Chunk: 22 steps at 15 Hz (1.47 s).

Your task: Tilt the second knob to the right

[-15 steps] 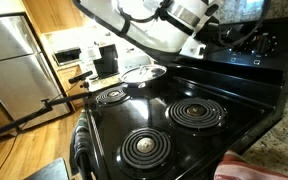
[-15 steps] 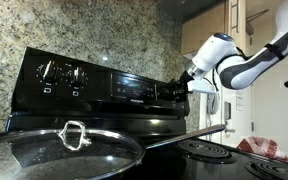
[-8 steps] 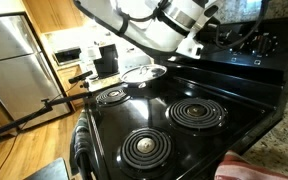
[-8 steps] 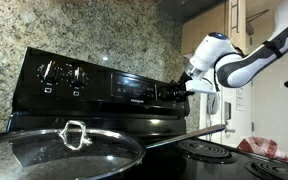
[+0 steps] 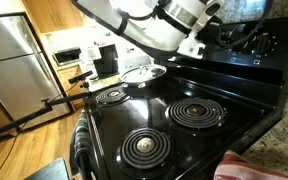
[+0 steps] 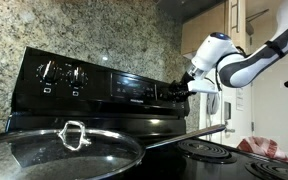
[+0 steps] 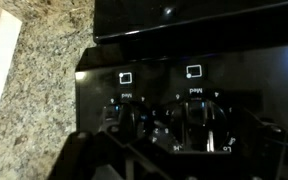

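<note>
Dimly, the knob (image 7: 199,120) shows its ridge roughly upright, lying ahead of and between the wide-spread fingers (image 7: 84,155), untouched.

Black stove top (image 5: 202,148): glossy, smooth.
Speckled granite wall (image 6: 104,30): polished, mottled stone.
Round glass lid (image 6: 34,155): clear, shiny, metal handle.
Tall grey fridge (image 5: 9,65): brushed metal.
Brown plank floor (image 5: 34,135): wood, slight sheen.

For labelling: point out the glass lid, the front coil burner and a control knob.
glass lid (image 6: 34,155): in an exterior view, on its glass dome.
front coil burner (image 5: 146,147): in an exterior view, coil centre.
control knob (image 7: 198,118): wrist view, knob face.
</note>
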Tool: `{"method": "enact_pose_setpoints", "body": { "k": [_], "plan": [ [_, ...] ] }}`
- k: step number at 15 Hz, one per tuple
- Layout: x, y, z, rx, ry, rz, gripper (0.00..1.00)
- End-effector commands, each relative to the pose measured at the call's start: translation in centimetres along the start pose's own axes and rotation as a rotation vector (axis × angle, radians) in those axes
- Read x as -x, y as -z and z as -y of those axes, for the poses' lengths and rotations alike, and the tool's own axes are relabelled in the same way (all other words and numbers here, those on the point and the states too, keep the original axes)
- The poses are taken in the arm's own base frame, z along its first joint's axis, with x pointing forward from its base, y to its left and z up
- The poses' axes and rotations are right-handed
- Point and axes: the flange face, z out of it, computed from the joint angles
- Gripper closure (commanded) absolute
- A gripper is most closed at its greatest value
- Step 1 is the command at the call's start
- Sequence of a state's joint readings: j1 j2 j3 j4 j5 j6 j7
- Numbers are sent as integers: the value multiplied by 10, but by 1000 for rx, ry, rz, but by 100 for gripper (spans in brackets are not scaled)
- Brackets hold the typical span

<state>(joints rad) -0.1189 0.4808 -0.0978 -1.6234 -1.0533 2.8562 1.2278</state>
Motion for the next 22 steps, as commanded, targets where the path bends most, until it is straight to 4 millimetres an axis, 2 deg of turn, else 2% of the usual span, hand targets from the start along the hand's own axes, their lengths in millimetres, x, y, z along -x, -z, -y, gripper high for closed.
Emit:
{"method": "enact_pose_setpoints", "body": {
  "k": [1, 7, 8, 9, 22],
  "plan": [
    [3, 21, -10, 10, 18, -19, 0],
    [17, 33, -3, 3, 86, -19, 0],
    [18, 31, -2, 5, 88, -15, 0],
    [15, 21, 0, 2, 85, -13, 0],
    [18, 18, 1, 2, 87, -7, 0]
  ]
}}
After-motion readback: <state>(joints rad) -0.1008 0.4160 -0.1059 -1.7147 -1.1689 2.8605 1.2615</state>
